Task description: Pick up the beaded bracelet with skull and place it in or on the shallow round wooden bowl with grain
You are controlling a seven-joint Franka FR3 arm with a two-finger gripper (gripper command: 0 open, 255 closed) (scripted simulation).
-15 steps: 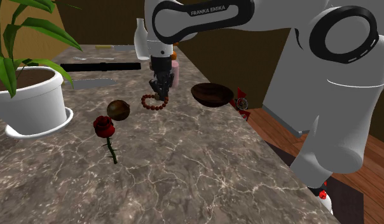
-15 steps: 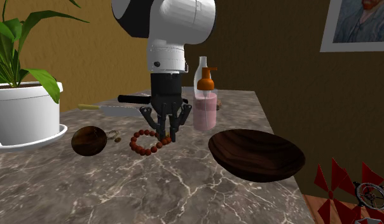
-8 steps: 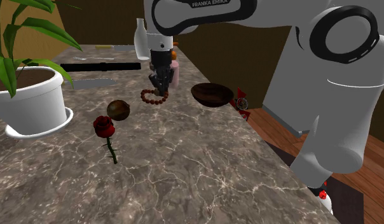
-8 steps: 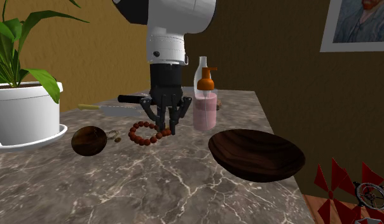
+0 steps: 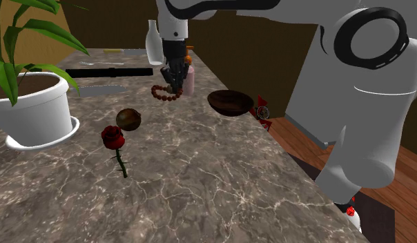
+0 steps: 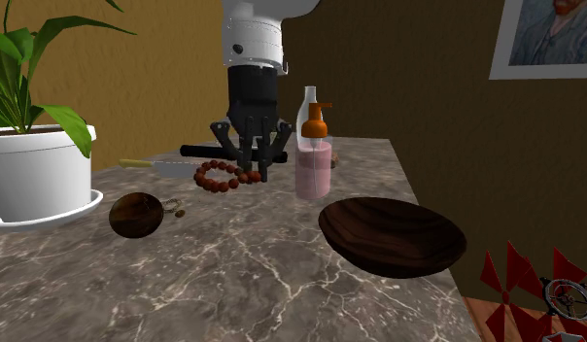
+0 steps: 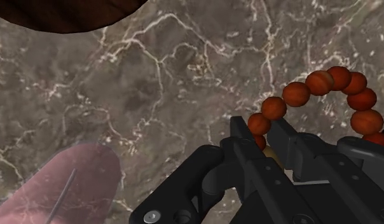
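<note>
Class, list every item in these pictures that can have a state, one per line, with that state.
beaded bracelet, gripped, hanging clear of the counter
end effector, shut on the beaded bracelet
dark wooden bowl, upright, empty
soap dispenser, upright, holding pink liquid
white bottle, upright
rose, lying flat on the counter
potted plant, upright on its saucer

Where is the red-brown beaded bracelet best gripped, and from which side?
On the red-brown beaded bracelet, pinch across one stretch of beads, from straight above: it is a thin open loop with no body to clasp. The black gripper holds it so, loop sticking out sideways.
</note>
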